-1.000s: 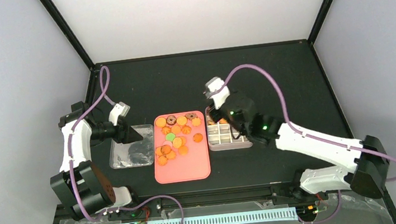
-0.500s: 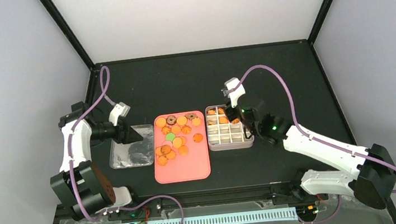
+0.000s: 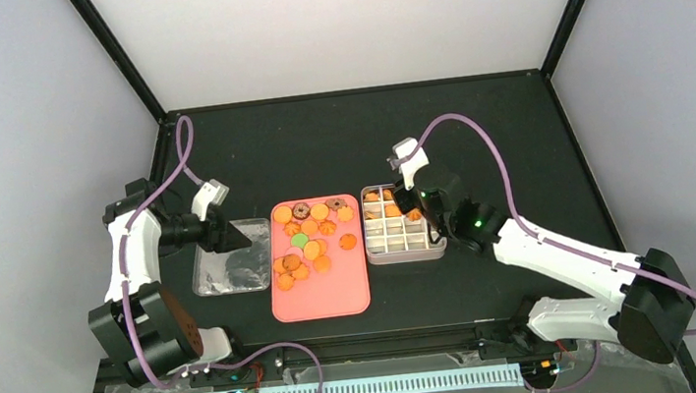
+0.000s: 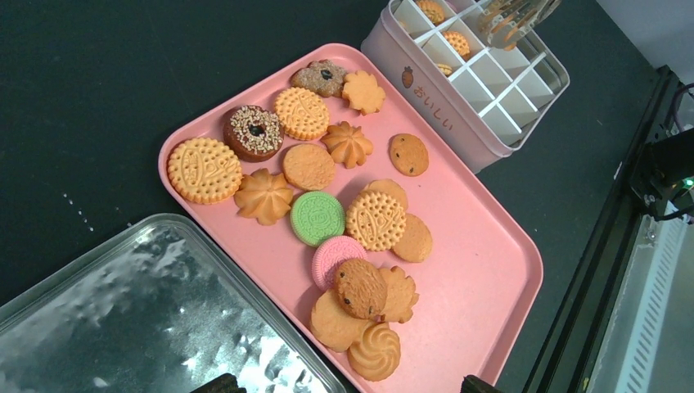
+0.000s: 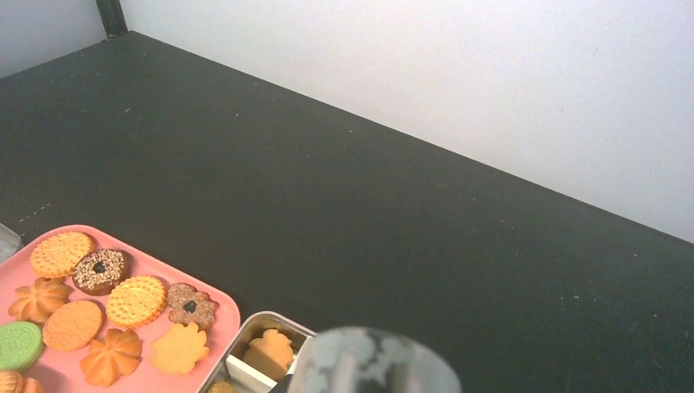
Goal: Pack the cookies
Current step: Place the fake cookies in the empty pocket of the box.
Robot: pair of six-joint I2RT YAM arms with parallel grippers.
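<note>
Judging by the worktop (image 3: 318,141), packing has barely begun. The tray (image 3: 321,298) carries nearly all the cookies (image 4: 375,219), some twenty lying loose or overlapping toward its far end. The tin (image 4: 442,106) just beside it has a few cookies in its back cells, and its near cells are bare. The lid (image 3: 232,269) lies left of the tray, with the left hand (image 3: 226,233) above it, fingers apart and empty. The right hand (image 4: 514,18) hangs over the tin's back cells; I cannot tell whether its fingers are apart or hold anything. A second ago the right arm covered the tin's back left corner; it has swung right since. The left arm has not moved.
</note>
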